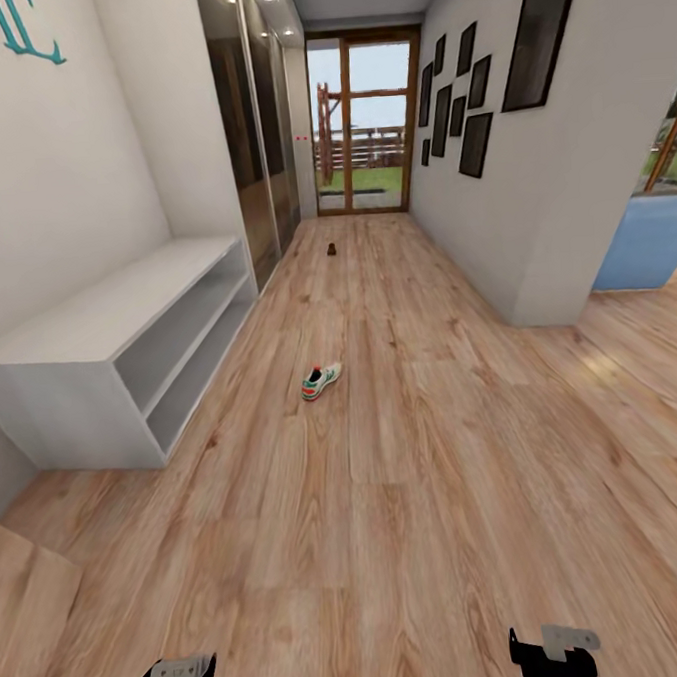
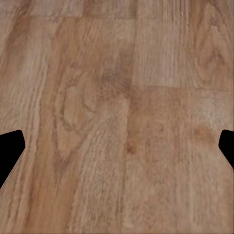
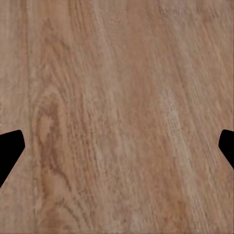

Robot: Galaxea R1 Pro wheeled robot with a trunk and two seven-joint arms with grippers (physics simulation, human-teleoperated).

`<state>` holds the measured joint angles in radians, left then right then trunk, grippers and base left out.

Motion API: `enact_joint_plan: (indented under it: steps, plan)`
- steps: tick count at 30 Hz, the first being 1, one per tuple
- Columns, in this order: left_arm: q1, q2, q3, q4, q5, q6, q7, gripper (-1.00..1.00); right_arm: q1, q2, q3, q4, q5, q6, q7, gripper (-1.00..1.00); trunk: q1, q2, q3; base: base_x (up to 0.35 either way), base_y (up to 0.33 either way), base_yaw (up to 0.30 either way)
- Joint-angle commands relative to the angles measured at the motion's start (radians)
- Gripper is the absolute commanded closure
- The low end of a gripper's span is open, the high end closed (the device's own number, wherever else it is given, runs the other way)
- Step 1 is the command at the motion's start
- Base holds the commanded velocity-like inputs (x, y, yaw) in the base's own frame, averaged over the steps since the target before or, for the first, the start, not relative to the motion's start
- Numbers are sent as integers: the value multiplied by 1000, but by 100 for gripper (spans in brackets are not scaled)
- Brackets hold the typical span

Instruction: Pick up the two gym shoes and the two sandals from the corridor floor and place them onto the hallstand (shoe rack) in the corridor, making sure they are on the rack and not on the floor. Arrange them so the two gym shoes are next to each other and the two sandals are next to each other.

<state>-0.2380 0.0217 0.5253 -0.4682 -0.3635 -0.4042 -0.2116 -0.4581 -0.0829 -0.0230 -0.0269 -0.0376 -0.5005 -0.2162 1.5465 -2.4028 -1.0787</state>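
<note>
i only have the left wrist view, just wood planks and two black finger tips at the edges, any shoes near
Observer: One white lace-up sneaker with green stripes lies on the light brown wood plank floor, well ahead of both grippers.
Operator: rack?
Observer: The pale grey-white shoe rack with open shelves stands against the wall, ahead on your left; its top is bare.
Operator: sandals?
Observer: A small dark brown object sits farther down the corridor; too small to identify.
Operator: right gripper holding anything
Observer: No, the right gripper is open over bare floor.
</note>
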Motion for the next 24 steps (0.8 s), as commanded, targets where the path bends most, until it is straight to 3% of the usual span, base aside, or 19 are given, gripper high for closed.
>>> enact_joint_plan:
  steps: [1,24]
  plan:
    - [-1,-1,8,0,-6,-4,-8,-100,-1,0,-2,1,-4,-4,1,-100,0,0,-1,340,0,0]
    - [-1,-2,8,0,-6,-4,-9,-100,-1,0,-2,1,-4,-4,1,-100,0,0,-1,339,-22,-1]
